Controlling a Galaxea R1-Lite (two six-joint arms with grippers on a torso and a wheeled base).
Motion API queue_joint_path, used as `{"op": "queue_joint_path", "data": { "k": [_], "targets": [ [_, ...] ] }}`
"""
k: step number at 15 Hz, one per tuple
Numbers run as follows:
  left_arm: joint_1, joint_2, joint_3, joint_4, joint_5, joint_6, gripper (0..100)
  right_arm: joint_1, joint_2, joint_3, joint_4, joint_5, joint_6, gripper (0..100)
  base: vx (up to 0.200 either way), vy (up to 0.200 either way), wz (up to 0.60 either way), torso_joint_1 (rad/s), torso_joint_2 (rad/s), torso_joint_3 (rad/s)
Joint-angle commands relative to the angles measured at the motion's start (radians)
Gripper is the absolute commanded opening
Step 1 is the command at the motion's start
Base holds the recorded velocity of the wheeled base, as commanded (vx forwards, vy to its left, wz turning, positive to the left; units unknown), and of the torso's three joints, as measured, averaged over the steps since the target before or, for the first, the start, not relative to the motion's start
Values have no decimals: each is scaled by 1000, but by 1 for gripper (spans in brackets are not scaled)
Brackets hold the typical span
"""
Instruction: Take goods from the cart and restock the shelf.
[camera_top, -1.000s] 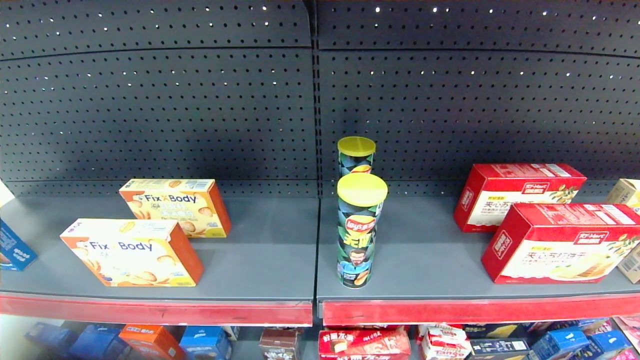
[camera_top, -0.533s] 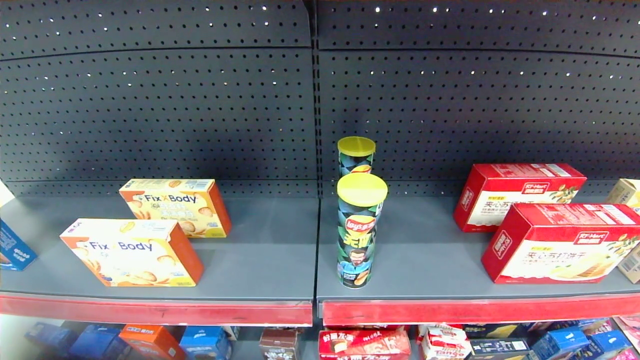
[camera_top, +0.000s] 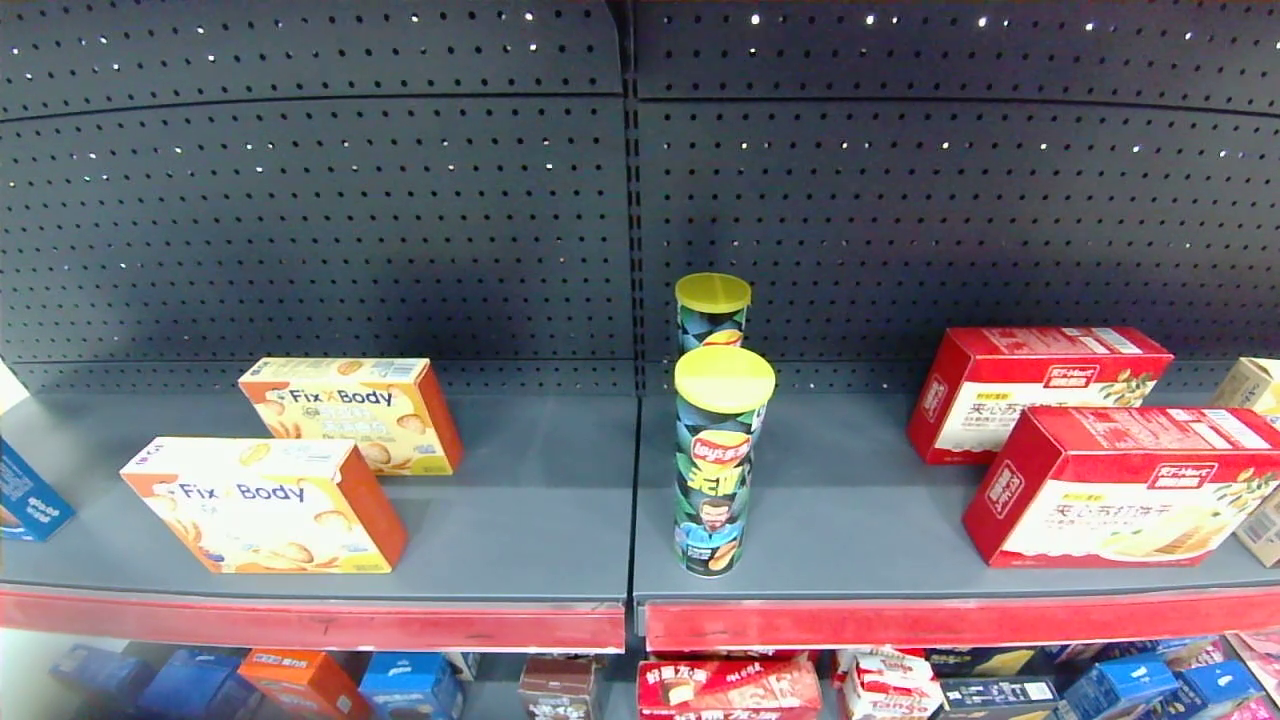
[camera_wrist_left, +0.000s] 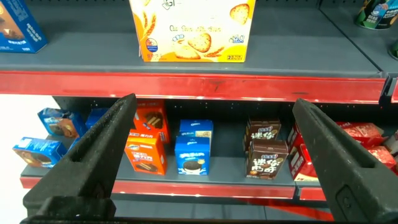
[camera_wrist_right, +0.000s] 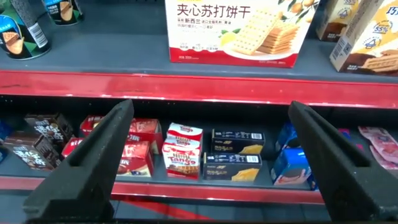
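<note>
The grey shelf (camera_top: 540, 520) with a red front lip carries two orange-yellow biscuit boxes (camera_top: 268, 503), two chip cans with yellow lids (camera_top: 718, 460) one behind the other at the centre, and two red cracker boxes (camera_top: 1120, 485) on the right. My left gripper (camera_wrist_left: 211, 162) stands open in front of the shelf's red edge (camera_wrist_left: 186, 84), below the front biscuit box (camera_wrist_left: 189, 30), with nothing between its fingers. My right gripper (camera_wrist_right: 208, 158) is open too, empty, below the front red cracker box (camera_wrist_right: 239, 28).
A blue box (camera_top: 28, 495) sits at the shelf's left end and beige boxes (camera_top: 1255, 385) at the right end. The lower shelf (camera_wrist_left: 205, 186) holds several small boxes in orange, blue, brown and red. A dark pegboard wall (camera_top: 400, 220) backs the shelf.
</note>
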Motion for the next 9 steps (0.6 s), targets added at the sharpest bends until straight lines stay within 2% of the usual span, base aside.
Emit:
{"op": "queue_joint_path", "data": {
  "k": [1,9],
  "targets": [
    [0,1,-1,0,0,-1,100,0,0,0,-1,0,-1,100,0,0,0,0,0,0],
    [0,1,0,0,0,-1,100,-1,0,0,-1,4,-7,100,0,0,0,0,0,0]
  ]
}}
